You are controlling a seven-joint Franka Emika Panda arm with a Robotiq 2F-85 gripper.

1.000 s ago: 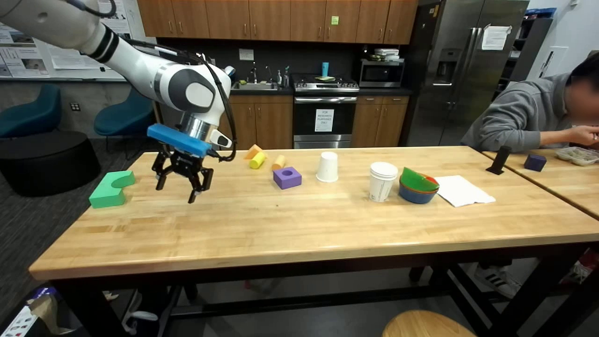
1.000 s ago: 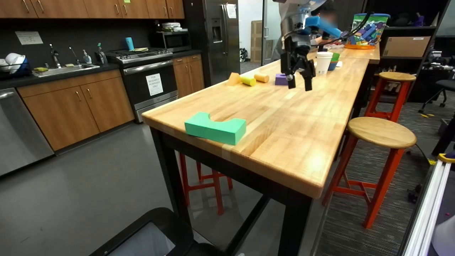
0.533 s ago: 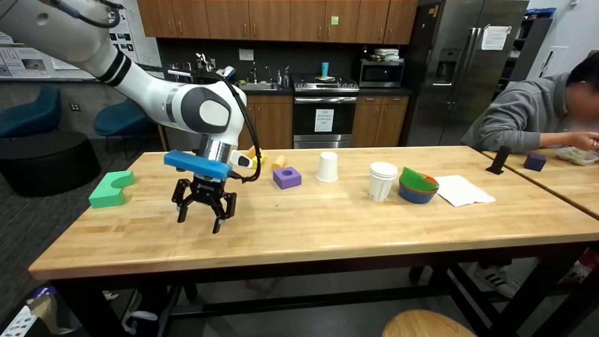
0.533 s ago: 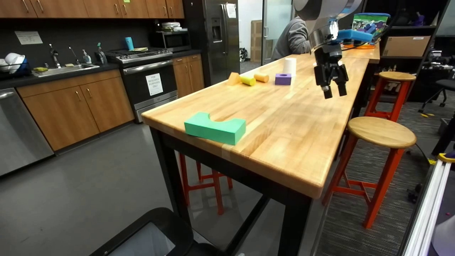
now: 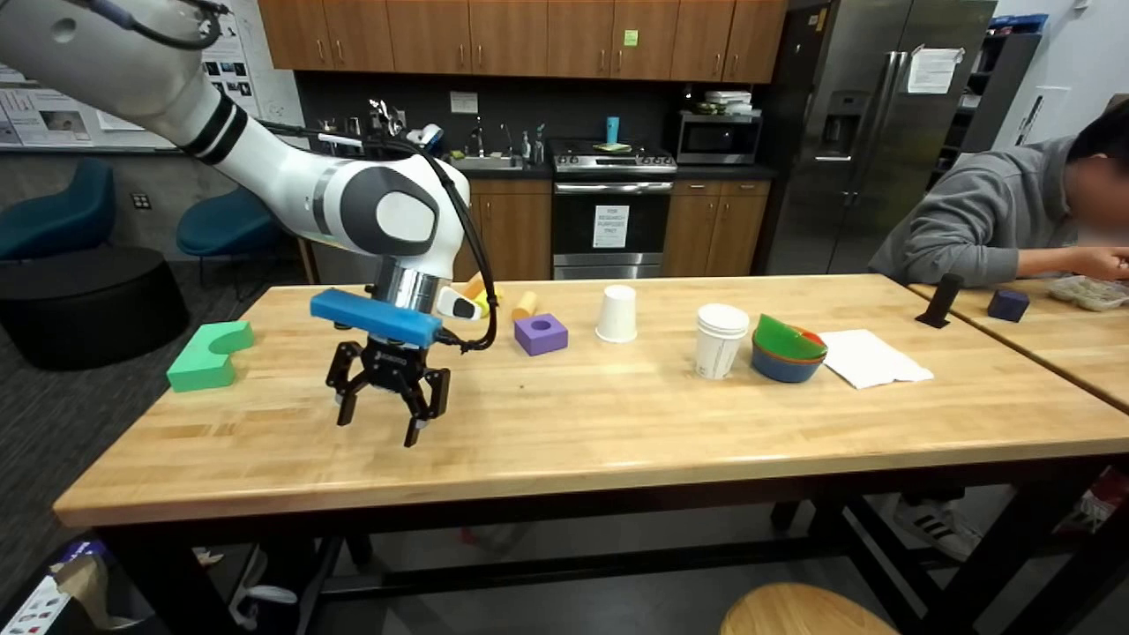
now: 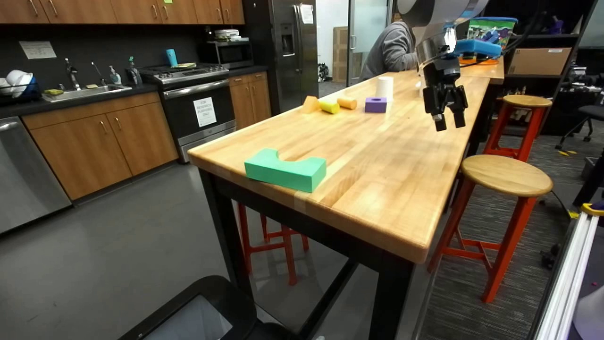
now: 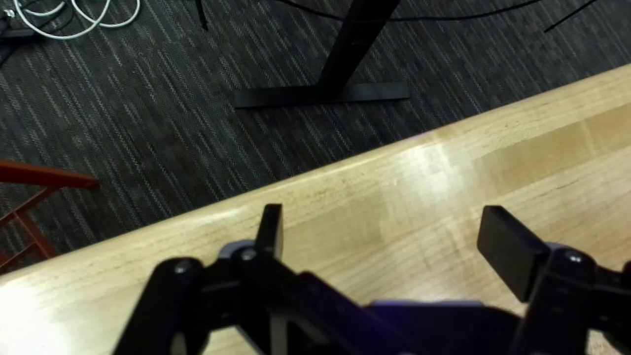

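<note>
The purple block, flat on the bench with a round hole in its top, and the green block, lying near the bench's end with a curved notch in its side, look like the things nearest the end effector; which of them is closer is hard to judge. The end effector is released: its fingers stand wide apart, holding and touching nothing, and the wrist view shows bench wood between the tips, close to the long edge, with dark carpet beyond. The step in hand reads as free travel or a pause above the bench, with no grasp made; I cannot tell which. Taking hold of either block would call for a sideways shift across the bench, lining the fingers up with two opposite faces, then a descent, since neither lies beneath the tips. Farther out, an orange wedge, a yellow cylinder and an orange cylinder lie close together near the purple block. An upside-down white cup stands near that block, and past it an upright printed cup is just beside a blue bowl with a green bowl tilted inside.
</note>
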